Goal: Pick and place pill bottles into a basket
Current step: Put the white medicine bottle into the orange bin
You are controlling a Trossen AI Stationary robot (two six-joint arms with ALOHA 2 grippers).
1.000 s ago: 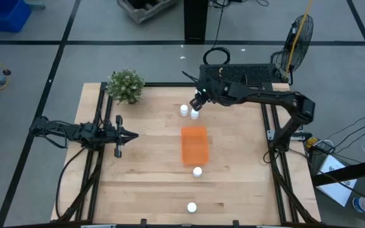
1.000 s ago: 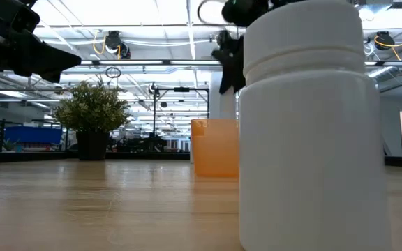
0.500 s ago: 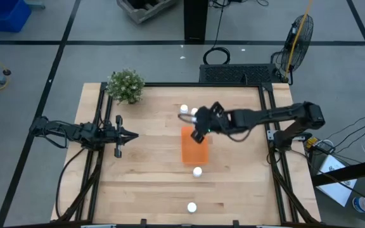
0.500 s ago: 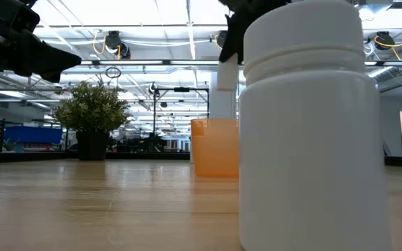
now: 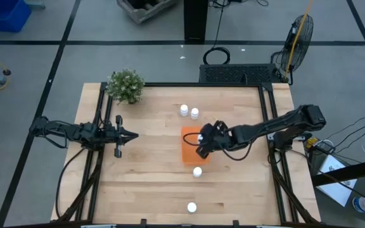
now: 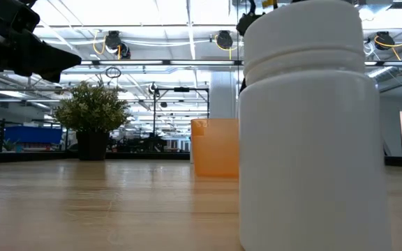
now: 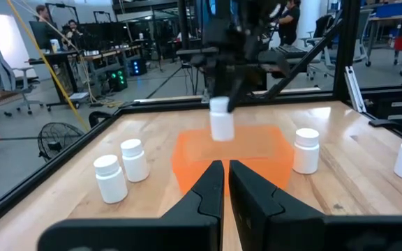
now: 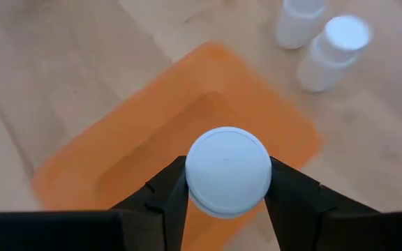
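Right pincer (image 8: 227, 183), clenched on a pill bottle (image 8: 228, 170), hangs over the basket (image 8: 145, 160); lower squarely inside its walls before releasing. Left pincer (image 7: 225, 183) waits, clenched empty.

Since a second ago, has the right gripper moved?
Yes. The right gripper, shut on a pill bottle, came from beside the plant-side bottles to above the basket.

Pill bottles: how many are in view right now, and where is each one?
5. Two stand beyond the basket, one is held in the right gripper above it, one sits just before it, one near the front edge.
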